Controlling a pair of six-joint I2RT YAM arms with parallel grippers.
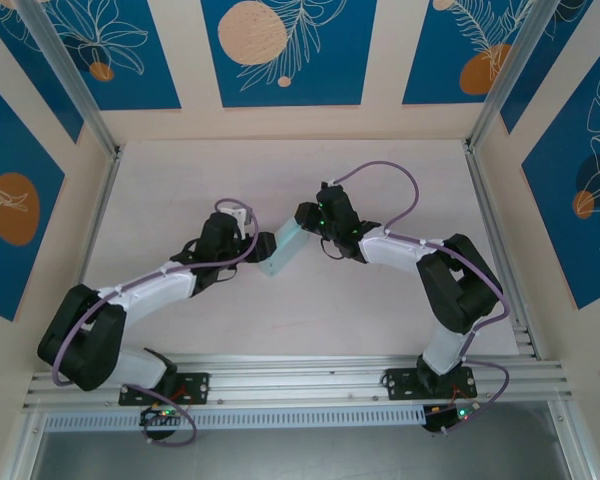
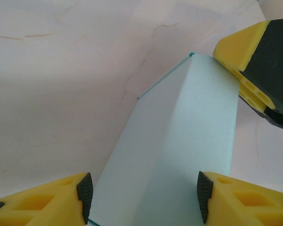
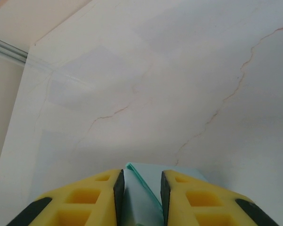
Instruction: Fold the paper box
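Observation:
The paper box (image 1: 282, 248) is a small pale light-blue rectangular box held just above the middle of the table, slanting between both grippers. My right gripper (image 1: 310, 222) is shut on its far end. In the right wrist view the pads (image 3: 119, 193) pinch a folded edge of the paper box (image 3: 141, 209) inside my right gripper (image 3: 142, 183). My left gripper (image 1: 263, 245) straddles the near end. In the left wrist view the paper box (image 2: 179, 141) fills the gap of my left gripper (image 2: 144, 195), which is open, pads (image 2: 85, 193) close beside the box's sides. A right finger (image 2: 240, 52) touches the box's far corner.
The pale tabletop (image 1: 280, 170) has free room on all sides of the box. An aluminium rail (image 1: 300, 375) runs along the near edge by the arm bases. Frame posts (image 1: 495, 230) and patterned blue wall panels (image 1: 285, 50) enclose the sides and back.

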